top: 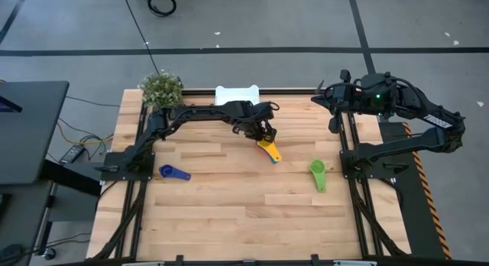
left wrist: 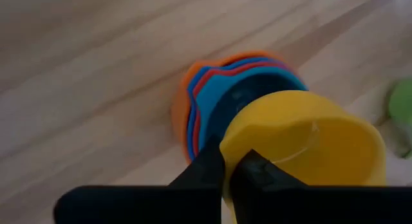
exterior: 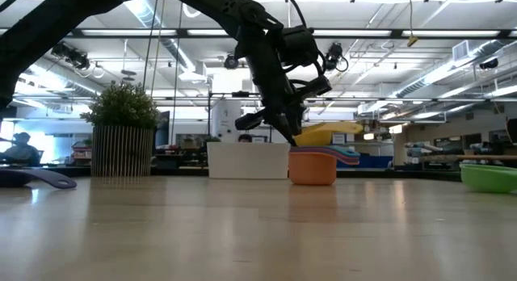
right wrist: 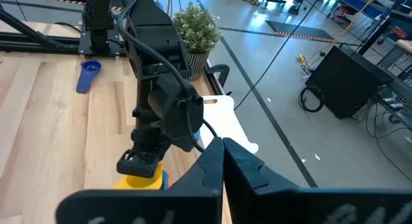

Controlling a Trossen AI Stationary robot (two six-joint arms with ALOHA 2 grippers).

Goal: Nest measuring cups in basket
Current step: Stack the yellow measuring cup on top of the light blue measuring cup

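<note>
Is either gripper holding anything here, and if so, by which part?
The left gripper is shut on the yellow measuring cup, pinching its rim, above the nested stack. The right gripper is shut and holds nothing.

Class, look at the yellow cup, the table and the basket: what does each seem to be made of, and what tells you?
Yellow cup: probably plastic, smooth with a slight sheen; even colour, moulded rim.
Table: wood, pale matt planks; visible grain and board joints.
Basket: likely white plastic, plain opaque wall; finish hard to judge.
</note>
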